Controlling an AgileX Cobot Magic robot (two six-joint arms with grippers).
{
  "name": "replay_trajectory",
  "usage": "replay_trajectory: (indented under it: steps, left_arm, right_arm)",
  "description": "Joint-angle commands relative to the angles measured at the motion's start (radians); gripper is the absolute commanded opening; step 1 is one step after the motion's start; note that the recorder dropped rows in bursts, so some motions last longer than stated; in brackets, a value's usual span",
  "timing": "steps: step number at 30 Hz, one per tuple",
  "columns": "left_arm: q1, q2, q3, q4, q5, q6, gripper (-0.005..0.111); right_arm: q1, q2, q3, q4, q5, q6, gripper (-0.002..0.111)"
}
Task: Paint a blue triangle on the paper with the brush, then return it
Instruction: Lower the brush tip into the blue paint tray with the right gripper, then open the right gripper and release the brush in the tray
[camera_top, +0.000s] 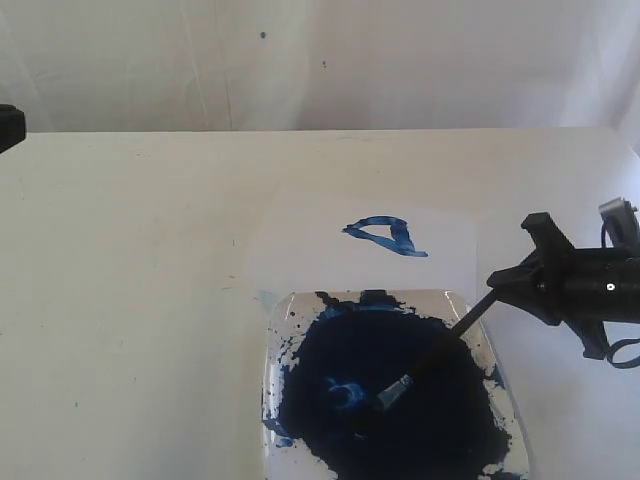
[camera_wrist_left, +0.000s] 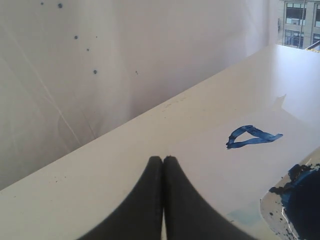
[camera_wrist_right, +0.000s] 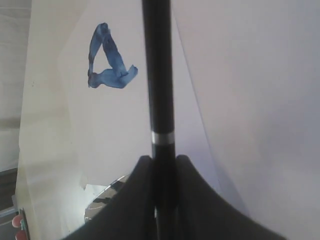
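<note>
R pincer is clenched on the brush, gripping the black handle partway along. The right wrist view shows the handle sandwiched between both fingers w/ no gap. We judge the grip lets the arm stand beside the tray while the tip reaches in, w/o the pincer going over wet paint.

The brush slants down from the pincer, silver ferrule low over the dark paint pool, approx. mid-tray. This looks to us like the return step. The blue triangle is already a closed outline on the paper, just beyond the tray's far rim and apart from it.

L pincer is shut on nothing, tips pressed together, over the table w/ the triangle ahead of it. It's prob. parked out of the way.

Hard to make out:
- Bristles vs. dark paint, so we can't tell if the tip touches the pool or hovers.
- The tray's near edge is cut off by the frame, as is most of the R arm.
- Paper edges are faint vs. the tabletop.
- In the right wrist view the handle runs out of frame, tip not visible.
</note>
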Motion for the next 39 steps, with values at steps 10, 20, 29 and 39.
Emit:
replay_trajectory:
  steps: [10, 20, 29, 39]
  left_arm:
    - [-0.009, -0.01, 0.003, 0.007, -0.002, -0.008, 0.0]
    - [-0.009, -0.01, 0.003, 0.007, -0.002, -0.008, 0.0]
    - [-0.009, -0.01, 0.003, 0.007, -0.002, -0.008, 0.0]
    - [-0.009, -0.01, 0.003, 0.007, 0.006, -0.056, 0.0]
  right_arm:
    - [-0.007, 0.013, 0.0, 0.001, -0.014, -0.017, 0.036]
    - [-0.017, -0.004, 0.0, -0.032, 0.004, -0.045, 0.063]
    - [-0.087, -0.17, 0.007, -0.277, 0.002, -0.016, 0.063]
    - [-0.089, -0.471, 0.029, -0.356, -0.052, -0.142, 0.0]
